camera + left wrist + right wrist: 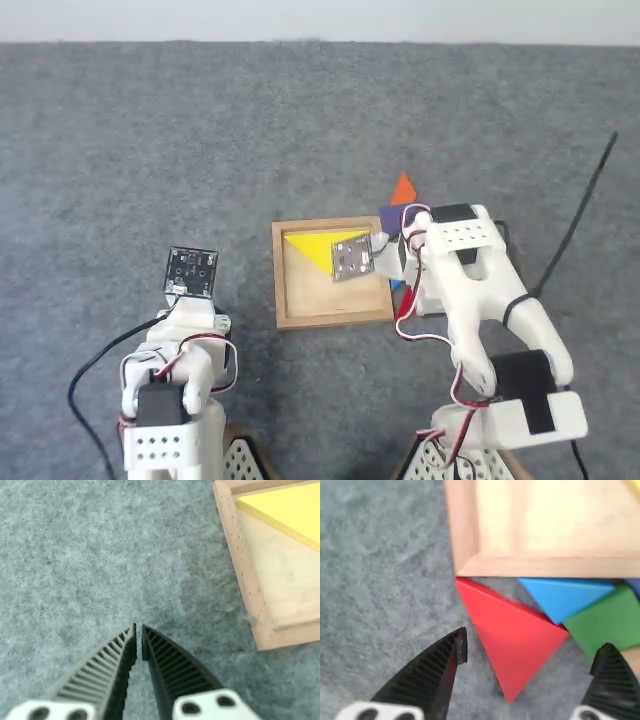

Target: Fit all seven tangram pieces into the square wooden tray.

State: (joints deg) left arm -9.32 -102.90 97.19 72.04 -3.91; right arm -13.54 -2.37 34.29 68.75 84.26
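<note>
1. The square wooden tray (330, 319) lies at the centre of the high view on the grey felt-covered bench (130, 140).
2. A large yellow triangle piece (318, 246) lies flat inside the tray, along its upper rim.
3. Just right of the tray's upper right corner sit a small orange triangle piece (403, 188) and a dark purple piece (391, 217).
4. The right gripper (535, 647) is spread wide and holds nothing. It hangs over a large red triangle piece (515, 630) lying on the bench just beside the tray's corner.
5. A blue triangle piece (565, 597) lies against the tray's outer rim, touching the red one, with a green piece (605, 625) just beside both.
6. The left gripper (138, 630) has its jaws closed together on nothing, over bare bench, apart from the tray's left rim.
</note>
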